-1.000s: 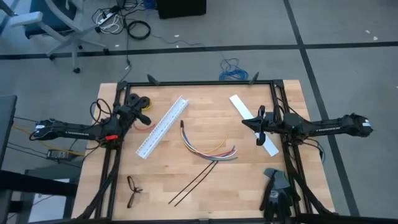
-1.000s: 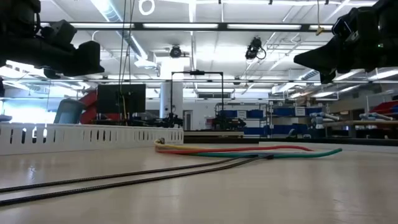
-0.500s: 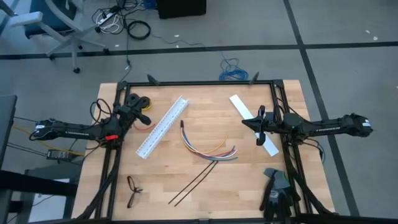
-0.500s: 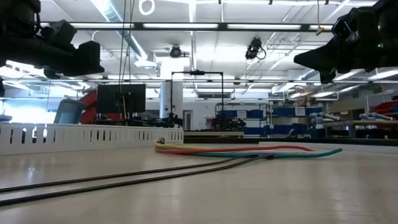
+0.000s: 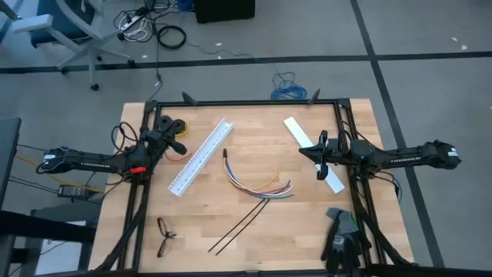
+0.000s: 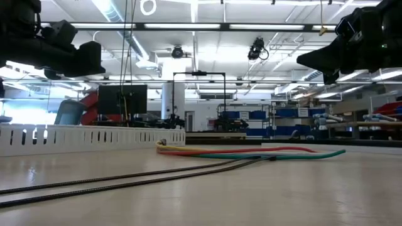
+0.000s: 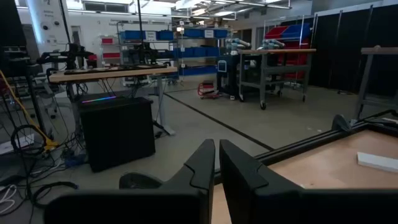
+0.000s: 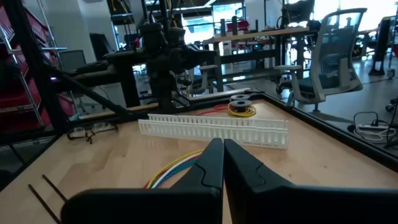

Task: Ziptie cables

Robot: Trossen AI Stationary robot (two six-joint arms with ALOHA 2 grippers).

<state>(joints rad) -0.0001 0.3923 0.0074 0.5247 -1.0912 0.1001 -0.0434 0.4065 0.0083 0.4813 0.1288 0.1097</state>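
The cables (image 5: pixel 257 183) are a loose curved bundle of coloured wires lying flat on the middle of the wooden table, also seen in the low view (image 6: pixel 251 151) and the right wrist view (image 8: pixel 174 169). Two black zipties (image 5: pixel 241 224) lie side by side on the wood nearer the front edge, and show again as dark lines (image 6: pixel 125 179). My left gripper (image 5: pixel 174 134) hovers shut above the table's left side, pointing level. My right gripper (image 5: pixel 303 152) hovers shut above the right side, its fingers (image 8: pixel 217 155) aimed toward the cables. Neither touches anything.
A long white slotted strip (image 5: pixel 201 156) lies slantwise left of the cables. A flat white strip (image 5: pixel 311 150) lies under my right arm. A wire spool (image 5: pixel 176 127) sits far left, black eyeglasses (image 5: pixel 164 235) near left, black gloves (image 5: pixel 340 235) near right. Black frame rails (image 5: pixel 246 102) border the table.
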